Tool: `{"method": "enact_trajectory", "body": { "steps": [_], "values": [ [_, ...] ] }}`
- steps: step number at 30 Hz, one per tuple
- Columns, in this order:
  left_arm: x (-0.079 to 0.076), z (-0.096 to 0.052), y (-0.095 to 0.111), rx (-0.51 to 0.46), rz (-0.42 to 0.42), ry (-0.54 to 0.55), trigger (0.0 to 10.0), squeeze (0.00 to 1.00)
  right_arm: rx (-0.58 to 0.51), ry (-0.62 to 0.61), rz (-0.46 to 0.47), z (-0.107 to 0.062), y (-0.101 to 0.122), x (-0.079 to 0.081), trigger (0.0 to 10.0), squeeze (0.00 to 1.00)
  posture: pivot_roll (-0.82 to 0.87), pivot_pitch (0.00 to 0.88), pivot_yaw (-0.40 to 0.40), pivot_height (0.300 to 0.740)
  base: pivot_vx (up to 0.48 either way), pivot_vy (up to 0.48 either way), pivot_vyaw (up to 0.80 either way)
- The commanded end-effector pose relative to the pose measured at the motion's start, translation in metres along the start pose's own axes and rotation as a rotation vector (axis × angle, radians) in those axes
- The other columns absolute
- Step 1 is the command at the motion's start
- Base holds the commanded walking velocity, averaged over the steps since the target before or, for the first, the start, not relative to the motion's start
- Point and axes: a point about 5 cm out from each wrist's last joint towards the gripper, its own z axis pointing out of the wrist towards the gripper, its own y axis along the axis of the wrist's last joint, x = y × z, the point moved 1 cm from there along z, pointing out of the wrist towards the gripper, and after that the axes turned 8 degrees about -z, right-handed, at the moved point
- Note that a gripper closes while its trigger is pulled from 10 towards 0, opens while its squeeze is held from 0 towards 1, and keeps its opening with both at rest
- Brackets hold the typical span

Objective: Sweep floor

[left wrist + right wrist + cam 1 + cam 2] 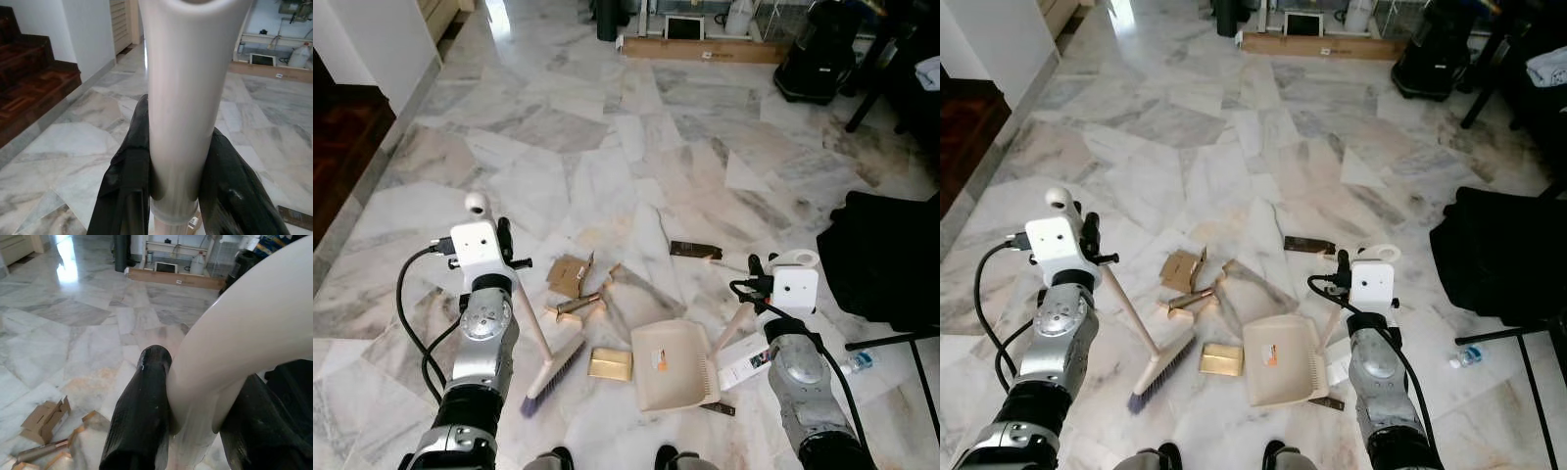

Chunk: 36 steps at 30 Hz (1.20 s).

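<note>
Left claw [176, 196] clamps broom [548, 367] handle; right claw [195, 431] dustpan [671, 367] handle.

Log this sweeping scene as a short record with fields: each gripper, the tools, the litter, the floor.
left gripper: shut on cream broom handle
right gripper: shut on cream dustpan handle
broom head: purple bristles on floor
cream plastic dustpan: flat on floor
litter: brown cardboard scraps, gold box
floor: grey-white marble

No legible text, label, brand or number anywhere.
</note>
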Motion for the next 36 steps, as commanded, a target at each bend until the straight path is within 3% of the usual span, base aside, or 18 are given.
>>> {"method": "enact_trajectory", "body": {
  "steps": [1,8,19,26,33,36],
  "values": [
    [0.002,0.001,0.009,-0.035,0.016,0.001,10.0,0.0,0.081,-0.018,-0.066,-0.007,-0.017,-0.008,10.0,0.0,-0.02,0.244,-0.048,0.74,0.0,0.0,0.0],
    [-0.002,0.002,0.027,-0.083,0.03,0.011,10.0,0.0,0.132,-0.058,-0.074,-0.001,-0.017,-0.006,10.0,0.0,0.0,0.257,-0.06,0.74,0.0,0.0,0.0],
    [-0.014,0.0,0.03,-0.061,0.009,-0.022,10.0,0.0,0.228,-0.029,-0.09,0.011,-0.016,0.008,10.0,0.0,0.0,0.26,-0.072,0.74,0.0,0.0,0.0],
    [-0.023,-0.001,0.032,-0.059,-0.005,-0.028,10.0,0.0,0.241,-0.019,-0.046,0.021,-0.007,0.015,10.0,0.0,0.01,0.261,-0.079,0.74,0.0,0.0,0.0],
    [-0.023,-0.002,0.03,-0.064,0.028,-0.017,10.0,0.0,0.249,-0.025,-0.033,0.032,0.003,0.015,10.0,0.0,0.0,0.266,-0.081,0.74,0.0,0.0,0.0],
    [-0.02,-0.004,0.022,-0.063,0.084,-0.014,10.0,0.0,0.237,-0.031,-0.012,0.036,0.011,0.015,10.0,0.0,-0.01,0.275,-0.085,0.74,0.0,0.0,0.0]
  ]
}}
